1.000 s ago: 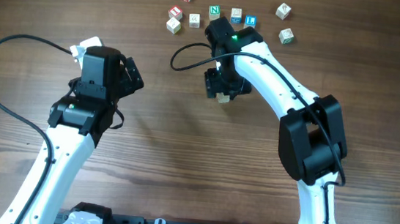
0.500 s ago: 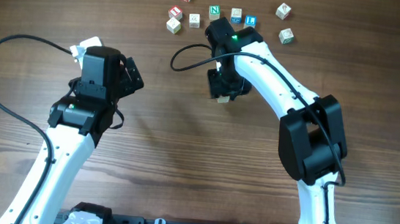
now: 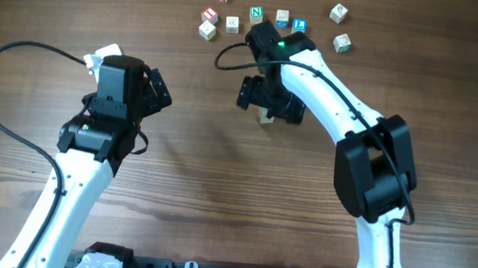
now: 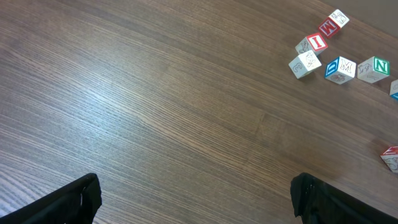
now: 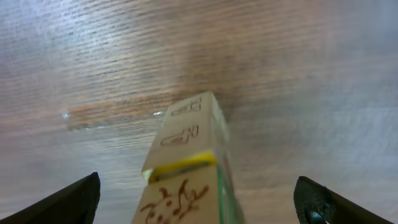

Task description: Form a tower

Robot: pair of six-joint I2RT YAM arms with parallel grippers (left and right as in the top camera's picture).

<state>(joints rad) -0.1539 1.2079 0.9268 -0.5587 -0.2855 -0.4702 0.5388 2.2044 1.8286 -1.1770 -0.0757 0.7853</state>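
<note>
Tower [image 5: 189, 146] stands upright on the table [image 4: 155, 112], between the widely spread fingers of the right end effector [image 3: 269, 100], apparently untouched by either. Left end effector [image 4: 196, 199] hovers well apart, fully spread and empty.

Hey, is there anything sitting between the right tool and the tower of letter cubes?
Nothing visible does. The tower stands directly beneath the right tool, between its open fingers, with a gap showing on each side.
</note>
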